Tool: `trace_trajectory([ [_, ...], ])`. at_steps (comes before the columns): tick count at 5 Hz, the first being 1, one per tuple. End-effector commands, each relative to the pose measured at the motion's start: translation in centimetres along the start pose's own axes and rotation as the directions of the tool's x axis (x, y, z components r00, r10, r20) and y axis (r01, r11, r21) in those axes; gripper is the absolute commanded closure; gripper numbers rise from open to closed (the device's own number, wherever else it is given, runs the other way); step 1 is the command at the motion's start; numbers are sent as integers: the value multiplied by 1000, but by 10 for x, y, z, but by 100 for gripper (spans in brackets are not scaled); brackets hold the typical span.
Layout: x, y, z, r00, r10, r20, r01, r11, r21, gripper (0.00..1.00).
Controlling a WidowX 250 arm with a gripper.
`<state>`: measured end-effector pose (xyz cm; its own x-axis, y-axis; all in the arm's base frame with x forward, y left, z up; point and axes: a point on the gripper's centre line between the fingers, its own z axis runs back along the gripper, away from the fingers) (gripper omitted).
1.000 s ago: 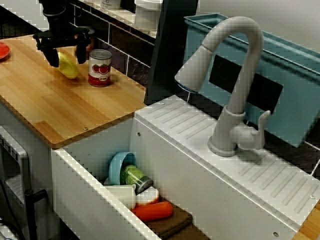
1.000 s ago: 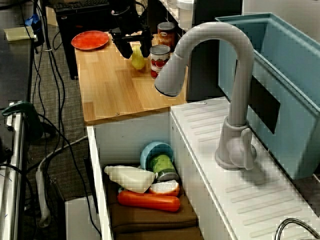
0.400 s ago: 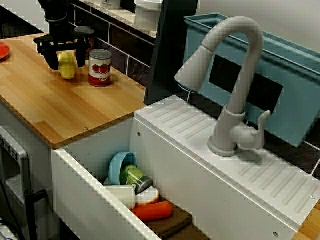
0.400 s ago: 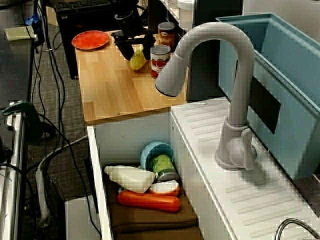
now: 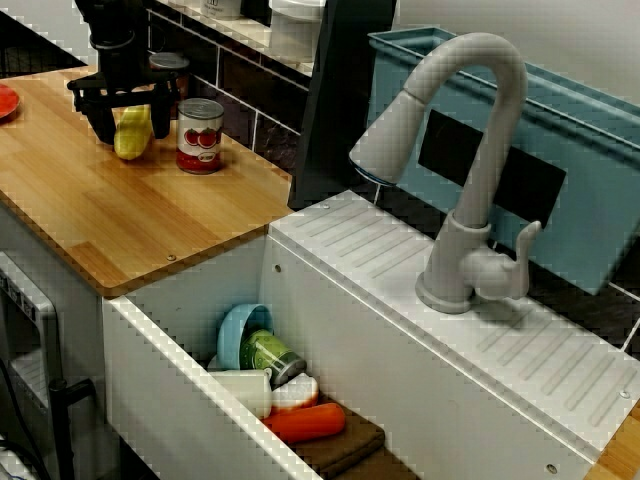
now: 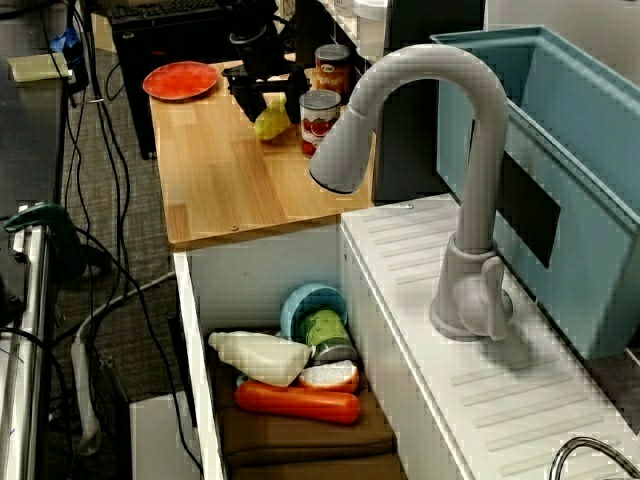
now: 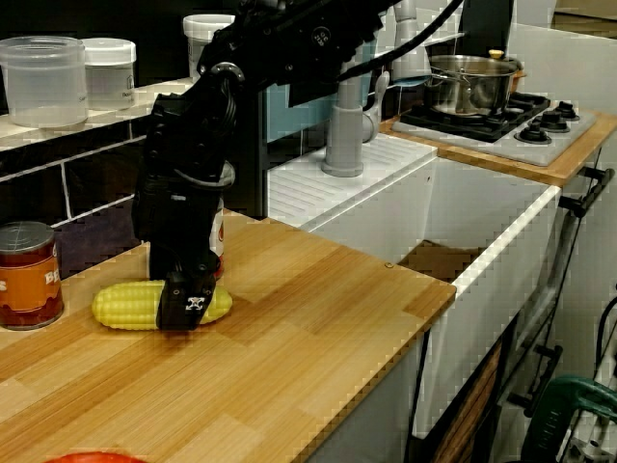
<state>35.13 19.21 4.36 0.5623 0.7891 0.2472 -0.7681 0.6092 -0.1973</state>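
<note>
A yellow corn cob (image 5: 132, 138) (image 6: 266, 122) (image 7: 120, 304) lies flat on the wooden counter (image 5: 120, 220). My black gripper (image 5: 130, 125) (image 6: 268, 105) (image 7: 188, 294) is down over its middle, with one finger on each side of it. The near finger (image 7: 188, 309) reaches the counter in front of the cob in the view from the counter's end; the far finger is hidden. The gap between the fingers looks slightly wider than the cob. A tomato can (image 5: 200, 135) (image 6: 320, 120) stands just to the right of the gripper.
A second can (image 5: 168, 68) (image 7: 29, 275) stands by the back wall, and a red plate (image 6: 180, 78) lies at the counter's far end. The sink (image 6: 200, 330) holds a blue bowl (image 6: 310, 300), a carrot (image 6: 298, 402) and other items. A grey faucet (image 5: 470, 150) and a blue rack (image 5: 580, 170) stand beyond.
The corn has turned between the fingers, from slanting one way to slanting the other. The gripper has shifted slightly toward the back wall; its finger spacing looks the same.
</note>
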Motion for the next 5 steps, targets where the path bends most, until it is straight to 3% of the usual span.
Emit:
trace_trajectory([
  [1,9,-2,10,999,-17,38,18,1000,-18,100],
  [3,13,5,15,998,-55,38,57,998,-38,100],
  [5,21,26,30,960,-254,120,266,959,-97,100],
])
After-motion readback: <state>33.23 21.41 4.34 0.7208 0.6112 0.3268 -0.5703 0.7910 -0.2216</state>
